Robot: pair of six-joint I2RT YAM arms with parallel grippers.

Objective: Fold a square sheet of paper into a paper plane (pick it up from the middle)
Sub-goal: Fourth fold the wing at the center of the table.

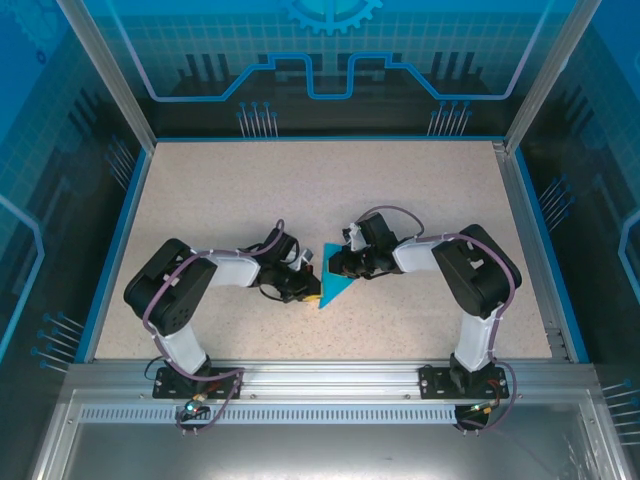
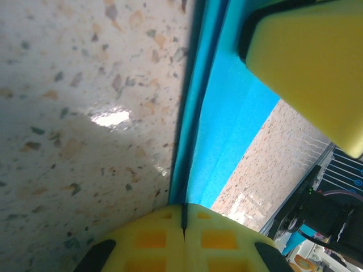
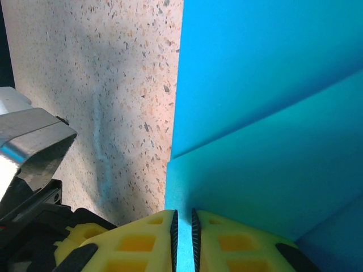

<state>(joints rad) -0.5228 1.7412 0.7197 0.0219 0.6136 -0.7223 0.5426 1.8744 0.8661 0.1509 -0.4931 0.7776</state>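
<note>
The square sheet of paper (image 1: pixel 336 292) is cyan-blue and lies folded into a pointed, triangular shape at the middle of the speckled table. My left gripper (image 1: pixel 313 290) is at its left edge, and my right gripper (image 1: pixel 338 268) is at its upper right. In the left wrist view the yellow jaws of the left gripper (image 2: pixel 183 222) are shut on the paper's folded edge (image 2: pixel 232 124). In the right wrist view the right gripper (image 3: pixel 182 226) is slightly open at a layer of the paper (image 3: pixel 272 113), which shows in the narrow slit between the jaws.
The speckled table (image 1: pixel 300 190) has a raised blue rim on the left, back and right. A metal rail (image 1: pixel 330 378) at the near edge carries both arm bases. One yellow fingertip (image 2: pixel 312 62) of the right gripper hangs close above the paper.
</note>
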